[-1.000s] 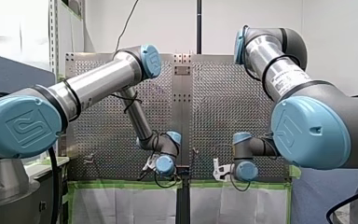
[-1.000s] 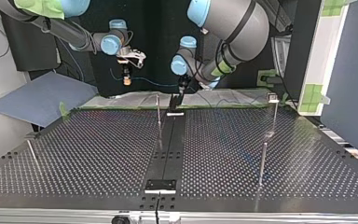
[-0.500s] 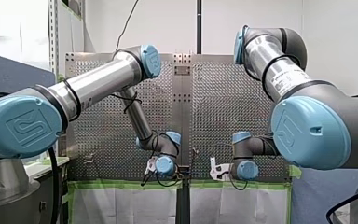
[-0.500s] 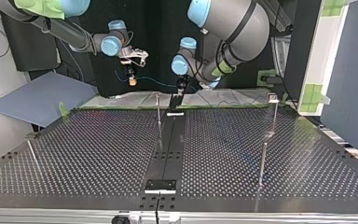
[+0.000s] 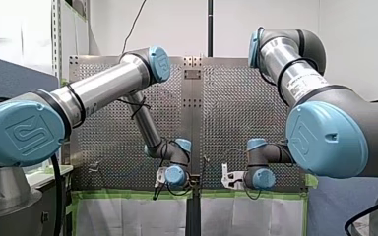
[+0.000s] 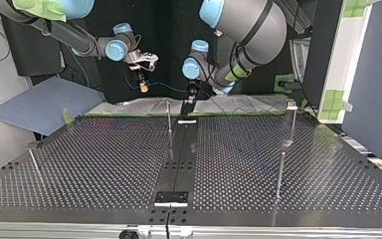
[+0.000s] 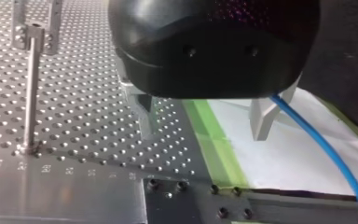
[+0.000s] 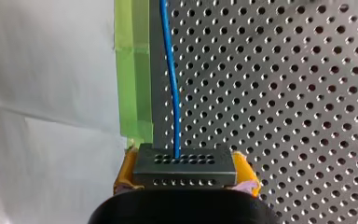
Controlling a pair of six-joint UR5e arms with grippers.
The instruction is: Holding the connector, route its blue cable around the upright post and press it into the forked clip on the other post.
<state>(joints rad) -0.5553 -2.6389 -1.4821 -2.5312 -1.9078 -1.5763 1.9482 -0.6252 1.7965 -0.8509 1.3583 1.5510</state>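
Two sets of jaws work at one edge of the perforated counter (image 8: 284,93). The right jaws are clenched on the connector (image 8: 185,165), a dark grey block gripped between yellow pads (image 8: 125,173). In the top view the connector is held clear of the counter, beyond its far edge and left of centre. The blue cable (image 8: 170,84) leaves the connector's face and runs straight ahead along the counter's edge, beside a strip of green tape (image 8: 137,70). In the top view it spans from the connector to the left jaws. The left jaws are released. Their metal fingers (image 7: 263,119) stand apart and grasp nothing, and the cable passes just beside one finger. The forked clip (image 7: 32,35) tops a thin post (image 7: 29,98) standing on the counter beside the left jaws, apart from the cable.
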